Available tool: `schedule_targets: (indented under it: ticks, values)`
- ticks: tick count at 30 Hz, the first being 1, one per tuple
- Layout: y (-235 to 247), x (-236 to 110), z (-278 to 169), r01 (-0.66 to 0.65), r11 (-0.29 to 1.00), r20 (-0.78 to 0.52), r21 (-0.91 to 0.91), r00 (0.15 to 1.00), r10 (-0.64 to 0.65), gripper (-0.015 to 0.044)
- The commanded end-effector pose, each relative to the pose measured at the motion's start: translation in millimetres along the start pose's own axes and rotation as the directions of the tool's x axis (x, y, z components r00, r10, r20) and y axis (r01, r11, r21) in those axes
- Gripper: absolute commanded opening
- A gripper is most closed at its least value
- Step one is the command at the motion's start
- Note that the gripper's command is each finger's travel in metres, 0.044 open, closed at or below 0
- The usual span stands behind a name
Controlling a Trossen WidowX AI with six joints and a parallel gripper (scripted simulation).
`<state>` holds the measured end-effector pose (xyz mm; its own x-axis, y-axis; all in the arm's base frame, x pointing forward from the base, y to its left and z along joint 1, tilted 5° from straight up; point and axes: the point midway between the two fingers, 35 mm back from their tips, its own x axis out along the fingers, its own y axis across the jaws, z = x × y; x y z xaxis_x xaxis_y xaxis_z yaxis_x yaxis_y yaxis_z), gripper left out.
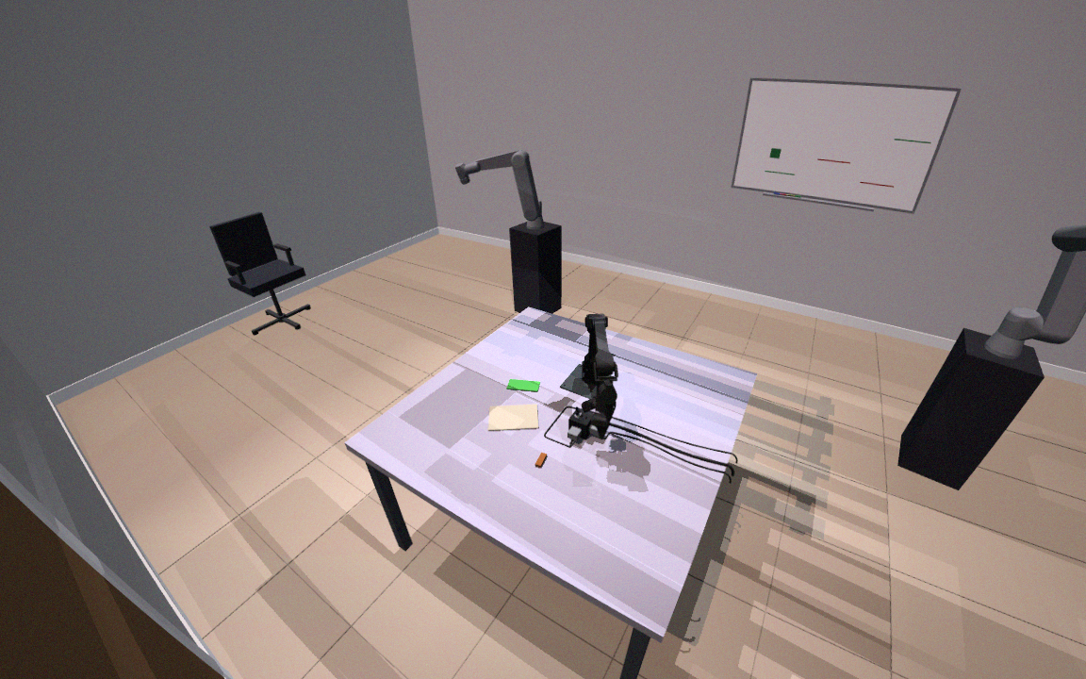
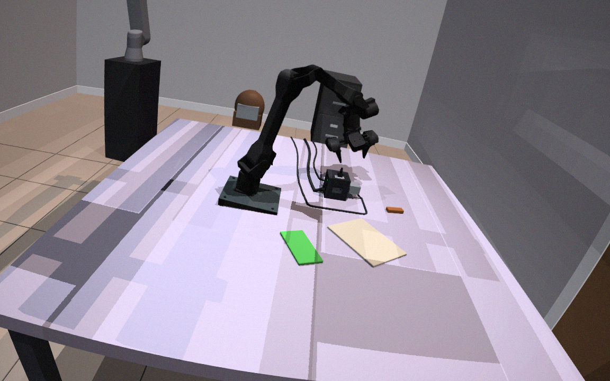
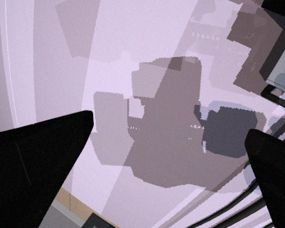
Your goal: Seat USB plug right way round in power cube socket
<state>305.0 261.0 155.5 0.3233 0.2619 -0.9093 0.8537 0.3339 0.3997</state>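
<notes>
Hovering with its fingers spread wide and nothing between them, the hand [image 2: 350,152] hangs just above the power cube [image 2: 336,186], not touching it. The USB plug [image 2: 339,169] sticks up from the socket on the cube's top, off to one side of the fingertips. Black cables [image 2: 303,166] trail from the cube across the bench [image 2: 231,284], with an orange block [image 2: 394,209], a cream sheet [image 2: 366,241] and a green card [image 2: 301,246] lying nearby.

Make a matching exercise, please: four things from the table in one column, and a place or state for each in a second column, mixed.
Things:
1. claw
2. USB plug
3. green card
4. orange block

Places or states:
A. lies flat beside the cream card
B. open, above the cube
C. alone, near the table's glass-wall side
D. stands up from the cube's top

Pairs: 1-B, 2-D, 3-A, 4-C
</notes>
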Motion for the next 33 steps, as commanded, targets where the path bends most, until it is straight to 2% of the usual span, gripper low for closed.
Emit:
schedule_targets:
  ticks: [1,5,7,33]
  values:
    - [-23,-34,61,0.119,0.987,0.07,0.107,0.989,-0.127,0.044]
    - [-56,-69,108,0.239,0.944,0.107,0.229,0.957,-0.269,0.044]
    - [-64,-77,116,0.266,0.929,0.109,0.258,0.947,-0.302,0.044]
    - [-69,-59,116,0.267,0.928,0.109,0.259,0.947,-0.302,0.044]
